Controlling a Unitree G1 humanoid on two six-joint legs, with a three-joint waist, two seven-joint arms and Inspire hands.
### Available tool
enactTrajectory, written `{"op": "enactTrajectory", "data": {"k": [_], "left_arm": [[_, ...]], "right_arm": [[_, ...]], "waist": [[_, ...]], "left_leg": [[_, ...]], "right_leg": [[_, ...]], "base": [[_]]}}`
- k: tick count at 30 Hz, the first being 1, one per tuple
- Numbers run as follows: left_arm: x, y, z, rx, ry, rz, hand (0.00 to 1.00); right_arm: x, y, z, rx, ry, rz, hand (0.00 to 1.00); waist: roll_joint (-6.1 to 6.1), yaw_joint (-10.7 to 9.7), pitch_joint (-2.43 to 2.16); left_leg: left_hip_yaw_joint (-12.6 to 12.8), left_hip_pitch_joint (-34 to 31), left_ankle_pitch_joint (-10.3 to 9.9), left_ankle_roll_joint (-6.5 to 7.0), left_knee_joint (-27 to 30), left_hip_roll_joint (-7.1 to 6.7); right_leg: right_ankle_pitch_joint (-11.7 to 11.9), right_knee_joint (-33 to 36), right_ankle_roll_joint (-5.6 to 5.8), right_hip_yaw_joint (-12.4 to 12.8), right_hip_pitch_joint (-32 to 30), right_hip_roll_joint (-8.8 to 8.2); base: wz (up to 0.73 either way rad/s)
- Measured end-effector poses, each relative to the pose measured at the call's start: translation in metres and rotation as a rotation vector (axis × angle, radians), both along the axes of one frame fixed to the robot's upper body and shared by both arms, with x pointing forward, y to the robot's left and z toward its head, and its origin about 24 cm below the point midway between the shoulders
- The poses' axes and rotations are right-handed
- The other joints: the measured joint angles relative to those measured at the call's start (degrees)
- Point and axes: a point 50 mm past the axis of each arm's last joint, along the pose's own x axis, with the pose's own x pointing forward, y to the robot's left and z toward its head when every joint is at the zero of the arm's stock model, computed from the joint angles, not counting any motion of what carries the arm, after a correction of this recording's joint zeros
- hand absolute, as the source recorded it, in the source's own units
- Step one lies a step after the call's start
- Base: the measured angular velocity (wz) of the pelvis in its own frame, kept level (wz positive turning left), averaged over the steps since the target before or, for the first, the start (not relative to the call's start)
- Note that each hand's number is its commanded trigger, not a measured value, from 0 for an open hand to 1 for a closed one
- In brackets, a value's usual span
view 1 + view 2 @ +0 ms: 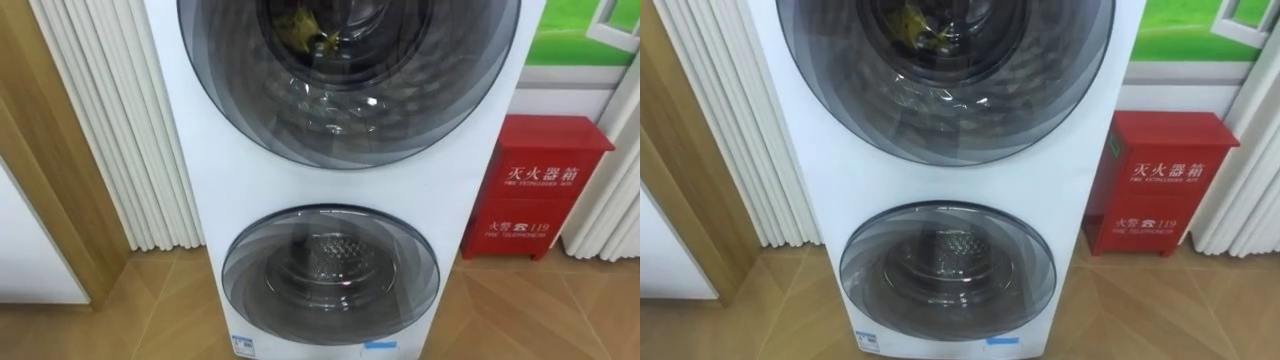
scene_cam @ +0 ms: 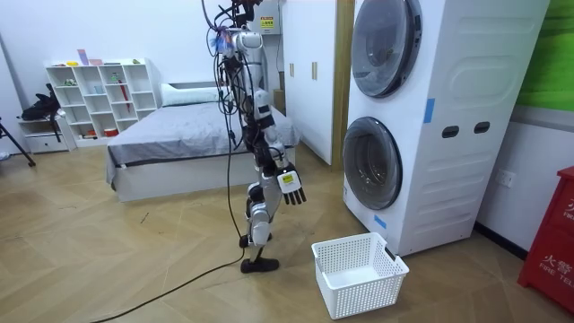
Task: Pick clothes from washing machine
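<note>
In the room view the robot stood upright on the wooden floor, facing the washing machine (image 2: 448, 135) and well apart from it. Its right hand (image 2: 290, 187) hung at its side with fingers loosely spread and pointing down, holding nothing. A white basket (image 2: 372, 294) sat on the floor below and ahead of that hand, between the robot and the machine. A bed (image 2: 179, 135) lay behind the hand, farther back in the room.

The eye views looked straight at the machine's front. Its upper door (image 1: 350, 100) was closed, and a yellow-green bundle of clothes (image 1: 300, 35) lay behind the glass inside the drum, ahead of the hand and higher than it. The lower door (image 1: 330, 275) was closed too. A red cabinet (image 1: 540, 185) stood against the wall just right of the machine.
</note>
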Motion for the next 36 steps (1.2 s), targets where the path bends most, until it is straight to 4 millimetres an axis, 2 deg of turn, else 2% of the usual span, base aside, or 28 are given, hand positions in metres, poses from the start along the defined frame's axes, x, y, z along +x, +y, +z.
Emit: {"op": "enactTrajectory", "data": {"k": [2,3,5,6,8,9,11,12,14,18,24,29,31,33,36], "left_arm": [[0.0,0.001,0.0,-0.003,-0.005,0.011,0.0],[0.001,0.001,0.0,-0.006,-0.008,0.015,0.0],[0.005,0.005,0.001,-0.003,-0.024,0.042,0.0],[0.006,0.006,0.002,-0.001,-0.029,0.048,0.0],[0.007,0.011,0.003,0.009,-0.038,0.058,0.0],[0.007,0.012,0.004,0.012,-0.039,0.057,0.0],[0.007,0.019,0.005,0.027,-0.038,0.051,0.0],[0.007,0.02,0.006,0.031,-0.038,0.05,0.0],[0.006,0.022,0.006,0.037,-0.021,0.046,0.0],[0.002,0.022,0.005,0.035,0.015,0.053,0.0],[0.002,0.031,0.007,0.044,0.036,0.041,0.0],[-0.008,0.039,0.009,0.056,0.088,0.044,0.0],[-0.009,0.039,0.009,0.049,0.103,0.035,0.0],[-0.009,0.039,0.008,0.042,0.115,0.024,0.0],[-0.005,0.039,0.009,0.034,0.109,0.008,0.0]], "right_arm": [[0.009,-0.005,0.003,-0.019,-0.038,-0.02,0.0],[0.021,-0.01,0.006,-0.038,-0.083,-0.034,0.0],[0.053,-0.025,0.017,-0.077,-0.182,-0.093,0.0],[0.063,-0.029,0.021,-0.094,-0.216,-0.099,0.0],[0.109,-0.045,0.044,-0.14,-0.37,-0.095,0.0],[0.12,-0.048,0.051,-0.152,-0.405,-0.093,0.0],[0.162,-0.059,0.079,-0.192,-0.541,-0.107,0.0],[0.172,-0.061,0.086,-0.201,-0.575,-0.113,0.0],[0.206,-0.063,0.118,-0.228,-0.721,-0.095,0.0],[0.236,-0.063,0.15,-0.229,-0.845,-0.108,0.0],[0.273,-0.063,0.195,-0.248,-0.968,-0.101,0.0],[0.302,-0.068,0.247,-0.307,-1.104,-0.095,0.0],[0.308,-0.069,0.261,-0.344,-1.135,-0.079,0.0],[0.31,-0.068,0.264,-0.356,-1.132,-0.079,0.0],[0.317,-0.063,0.281,-0.384,-1.174,-0.05,0.0]], "waist": [[-0.04,0.0,-0.03],[-0.42,-0.1,-0.05],[-0.7,-0.2,0.27],[-0.87,-0.2,0.28],[-1.1,0.0,0.26],[-1.26,0.0,0.2],[-1.74,0.0,0.08],[-1.91,0.1,0.02],[-2.67,0.5,-0.08],[-3.59,1.9,-0.62],[-3.91,3.0,-0.42],[-3.9,3.3,-0.41],[-3.9,3.4,-0.41],[-3.93,3.7,-0.43],[-3.87,3.9,-0.49]], "left_leg": [[-0.1,0.0,0.0,0.0,0.0,-0.03],[0.1,0.0,0.0,0.0,0.0,-0.04],[0.1,0.1,0.0,0.01,0.0,-0.05],[0.1,0.1,0.0,0.03,-0.1,-0.06],[0.0,0.2,0.0,0.03,-0.1,-0.06],[-0.1,0.2,0.0,0.03,-0.1,-0.07],[-0.2,0.1,0.0,0.02,-0.1,-0.08],[-0.2,0.0,0.0,0.01,-0.1,-0.06],[-0.3,-0.3,0.0,0.01,-0.2,0.03],[-0.9,-0.2,0.0,0.01,-0.4,0.0],[-1.5,-1.0,0.1,0.03,-0.6,-0.06],[-1.6,-1.4,0.1,0.03,-0.6,-0.05],[-1.6,-1.4,0.1,0.03,-0.6,-0.04],[-1.6,-1.2,0.1,0.03,-0.6,0.01],[-1.6,-2.0,0.1,0.03,-0.6,0.02]], "right_leg": [[0.0,0.0,0.0,0.0,0.0,-0.05],[0.0,0.0,0.01,0.0,-0.1,-0.1],[0.0,0.0,0.01,0.1,0.0,-0.1],[0.0,0.0,0.01,0.1,-0.1,-0.09],[0.0,0.0,0.01,0.3,-0.1,0.06],[0.0,0.0,0.0,0.2,-0.1,0.04],[0.0,0.0,0.01,-0.6,-0.1,0.06],[0.0,0.0,0.01,-0.6,-0.1,0.08],[0.0,0.1,0.0,-0.7,-0.6,0.34],[0.0,0.4,0.0,-0.8,-0.7,0.32],[0.0,1.0,0.0,-1.1,-1.4,0.02],[0.0,1.0,0.0,-1.2,-2.0,0.21],[0.0,1.0,0.0,-1.2,-2.0,0.24],[0.0,1.1,0.0,-0.9,-2.0,0.28],[0.0,1.2,0.01,-0.9,-2.8,0.27]], "base": [[-0.02],[-0.06],[-0.02],[0.0],[-0.02],[0.03],[0.09],[0.0],[0.0],[0.01],[0.04],[0.01],[0.0],[-0.08],[-0.19]]}}
